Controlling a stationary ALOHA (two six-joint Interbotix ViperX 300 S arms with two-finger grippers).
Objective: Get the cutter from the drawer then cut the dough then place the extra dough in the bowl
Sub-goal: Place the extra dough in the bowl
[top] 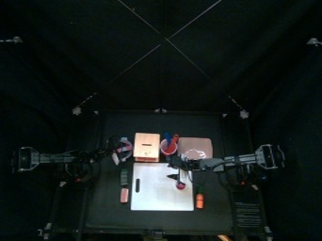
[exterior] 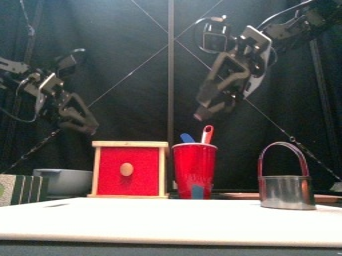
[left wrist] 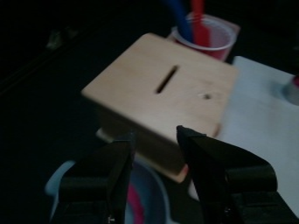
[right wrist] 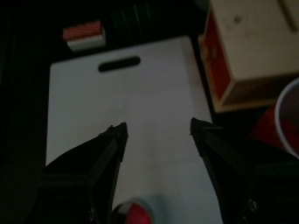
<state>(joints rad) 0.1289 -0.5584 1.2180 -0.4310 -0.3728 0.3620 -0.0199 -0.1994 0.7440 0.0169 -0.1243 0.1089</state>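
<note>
The pale wooden box (exterior: 130, 170) stands behind the white board (exterior: 171, 218), and its red drawer front looks flush. The metal cutter (exterior: 286, 180) with its wire handle stands upright at the board's right. A flat pinkish dough slab (top: 198, 148) lies behind the board, right of the red cup (exterior: 194, 170). The blue-grey bowl (exterior: 60, 181) sits left of the box. My left gripper (left wrist: 158, 166) hangs open above the box top (left wrist: 170, 92) on the bowl's side. My right gripper (right wrist: 158, 149) is open, high over the board (right wrist: 117, 105).
The red cup (top: 170, 145) holds a blue and a red toy knife. Small red toys lie on the table left of the board (top: 123, 195) and on the board under the right gripper (top: 180, 184).
</note>
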